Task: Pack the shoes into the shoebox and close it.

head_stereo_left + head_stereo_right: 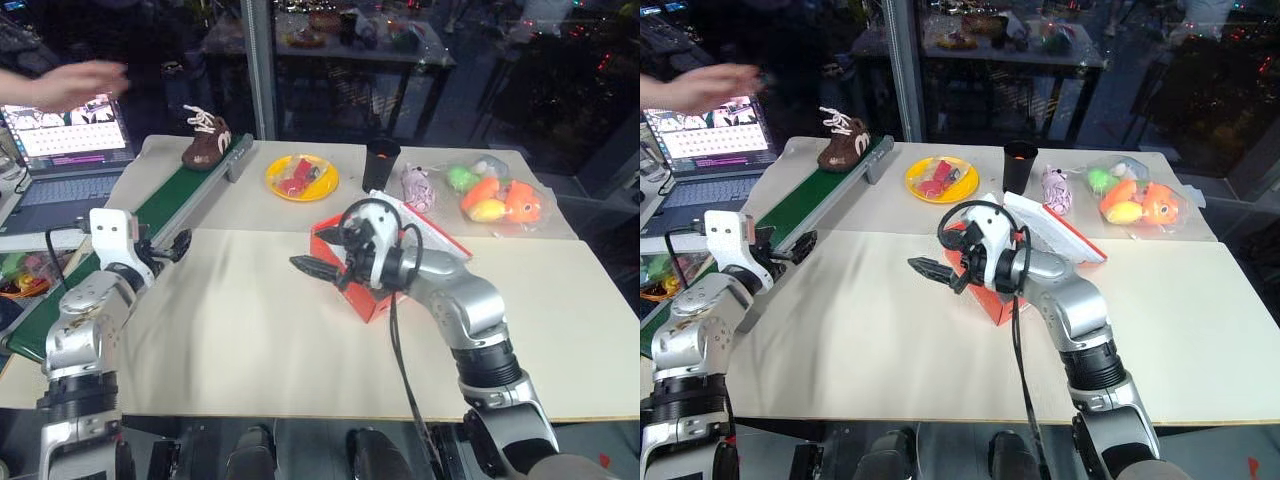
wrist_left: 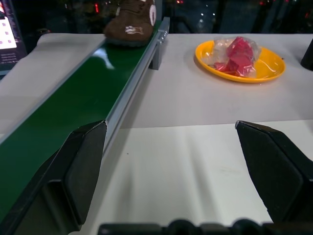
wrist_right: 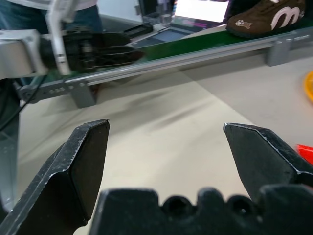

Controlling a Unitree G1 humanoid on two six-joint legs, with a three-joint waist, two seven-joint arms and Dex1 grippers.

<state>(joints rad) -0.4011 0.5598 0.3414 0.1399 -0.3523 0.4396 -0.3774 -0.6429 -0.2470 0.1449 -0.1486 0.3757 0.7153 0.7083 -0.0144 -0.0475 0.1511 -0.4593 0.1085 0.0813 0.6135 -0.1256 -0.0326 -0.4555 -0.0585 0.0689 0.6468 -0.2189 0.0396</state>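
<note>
Resting at the far end of the green conveyor belt (image 1: 170, 200): one brown shoe (image 1: 206, 140), likely light, soft-sided, best pinched across the body. Shoebox (image 1: 375, 290) right of belt, behind right gripper (image 1: 322, 253). Left gripper (image 1: 170, 245) beside belt. Both wide open, empty.

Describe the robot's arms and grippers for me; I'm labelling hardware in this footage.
Both arms are glossy silver-grey shells with black ribbed joint rings near the base. The left gripper sits on a white boxy wrist block; the right gripper on a white-and-black wrist housing. A thin black cable loops over the right wrist and trails down the arm. Each gripper has two matte black, wedge-shaped fingers on a black scalloped base.
</note>
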